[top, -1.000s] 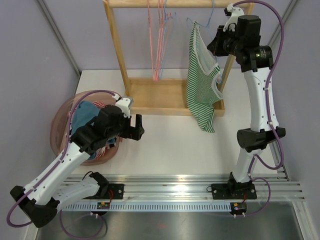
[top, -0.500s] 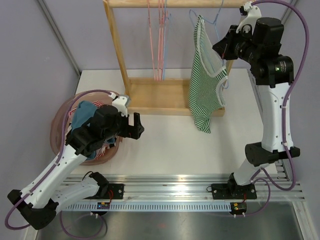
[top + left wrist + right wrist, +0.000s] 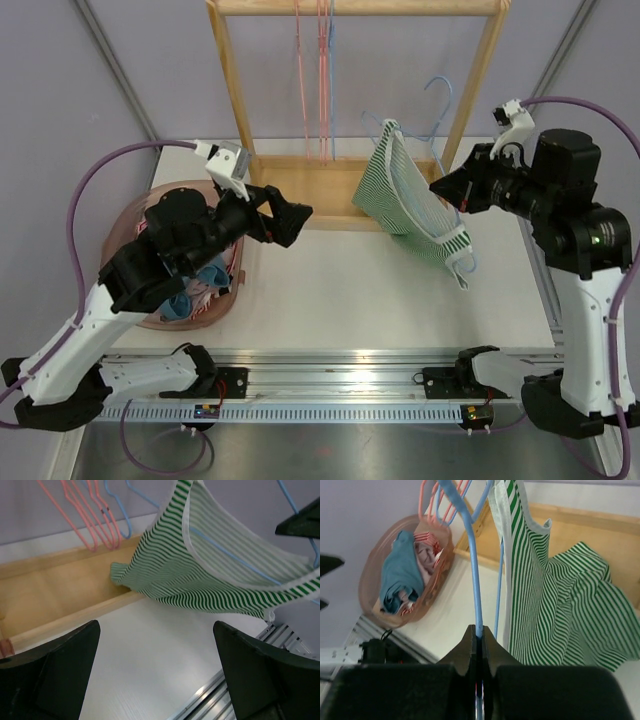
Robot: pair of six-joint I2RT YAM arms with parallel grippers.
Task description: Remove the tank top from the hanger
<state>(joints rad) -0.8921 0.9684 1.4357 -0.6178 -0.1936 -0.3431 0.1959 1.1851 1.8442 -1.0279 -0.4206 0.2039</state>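
Left pincer [image 3: 297, 221] gaping; right pincer [image 3: 438, 186] clamped.

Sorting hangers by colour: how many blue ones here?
2: the held hanger, carrying the tank top, in the right hand; a blue hanger on the rack beside pink hangers. Others may be hidden.

A: Entry one, top external view: how is it set?
B: It is mounted high behind the arm bases and faced down and forward. The table [image 3: 330, 290], wooden rack [image 3: 300, 190] and basket [image 3: 160, 322] are taken in from afar.
A: Entry two, left wrist view?
B: It is carried high and aimed across the table at the rack's base. The left gripper [image 3: 155, 625] is framed along the bottom edge, with the striped tank top [image 3: 200, 570] close above.
A: Entry three, right wrist view?
B: It is pointed down and leftward along the right gripper [image 3: 479, 635], very near the blue hanger [image 3: 472, 570]. The basket is caught farther off.
A: Shared ground?
B: The tank top and the rack's base are recorded in all three.
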